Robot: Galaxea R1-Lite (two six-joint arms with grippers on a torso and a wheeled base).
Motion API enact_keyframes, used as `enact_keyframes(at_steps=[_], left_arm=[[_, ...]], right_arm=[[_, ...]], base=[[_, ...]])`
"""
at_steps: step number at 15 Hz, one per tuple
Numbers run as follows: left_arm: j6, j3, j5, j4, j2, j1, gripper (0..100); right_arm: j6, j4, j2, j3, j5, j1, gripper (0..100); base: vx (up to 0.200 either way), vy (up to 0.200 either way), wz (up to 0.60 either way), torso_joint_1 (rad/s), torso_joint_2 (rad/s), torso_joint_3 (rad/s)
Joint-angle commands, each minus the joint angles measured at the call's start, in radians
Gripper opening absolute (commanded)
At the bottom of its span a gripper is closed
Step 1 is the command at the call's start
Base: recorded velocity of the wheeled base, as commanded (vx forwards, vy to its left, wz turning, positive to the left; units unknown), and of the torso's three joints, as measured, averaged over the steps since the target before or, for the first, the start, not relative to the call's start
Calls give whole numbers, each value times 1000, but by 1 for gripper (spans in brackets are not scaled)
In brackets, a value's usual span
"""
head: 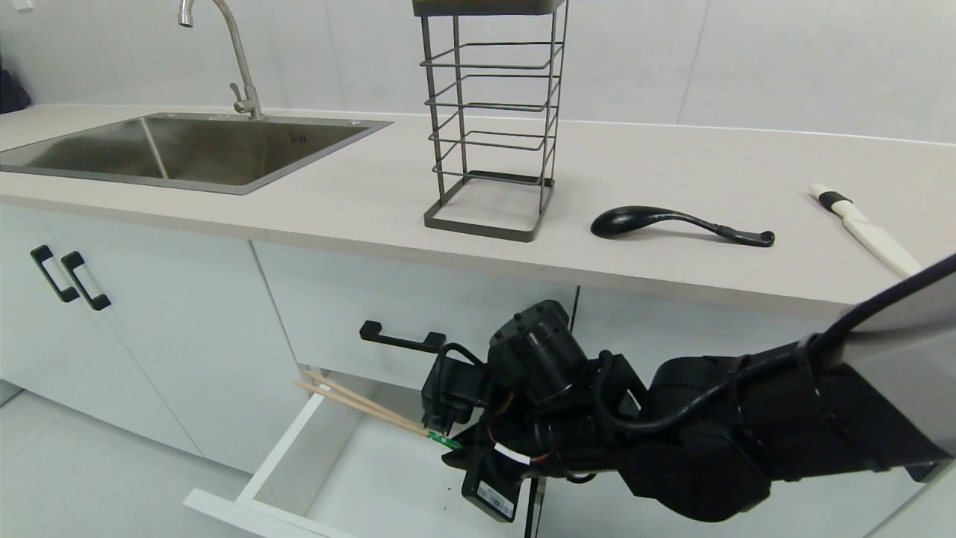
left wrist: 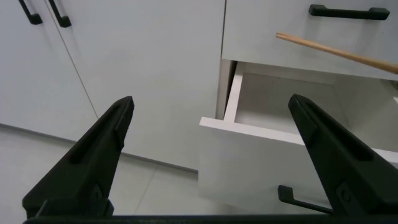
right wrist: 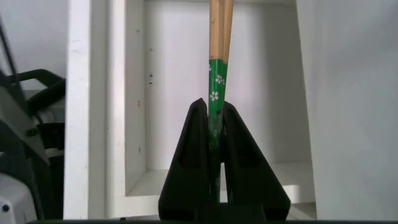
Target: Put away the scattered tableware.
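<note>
Chopsticks [right wrist: 219, 37] sit clamped in right end effector [right wrist: 214, 107], left end effector [left wrist: 211, 102] spread wide.

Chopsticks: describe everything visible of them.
The chopsticks are a pair with pale, wood-looking shafts and green handle ends printed with small white flowers. The right pincer is shut on the green ends and holds both sticks side by side. They point out over the open white drawer, their far tips slightly spread. Nothing else visibly touches them.
</note>
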Motion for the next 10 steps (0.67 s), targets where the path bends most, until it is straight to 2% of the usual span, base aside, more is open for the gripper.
enact_keyframes(at_steps=[1, 6, 10], left_arm=[[0, 0, 0, 0, 1, 0, 100], [0, 0, 0, 0, 1, 0, 100], [0, 0, 0, 0, 1, 0, 100]], right_arm=[[34, -8, 37, 1, -20, 29, 0], [118, -10, 93, 1, -138, 55, 0], [133, -10, 124, 1, -151, 51, 0]], base=[[0, 0, 0, 0, 0, 0], [0, 0, 0, 0, 0, 0], [0, 0, 0, 0, 0, 0]])
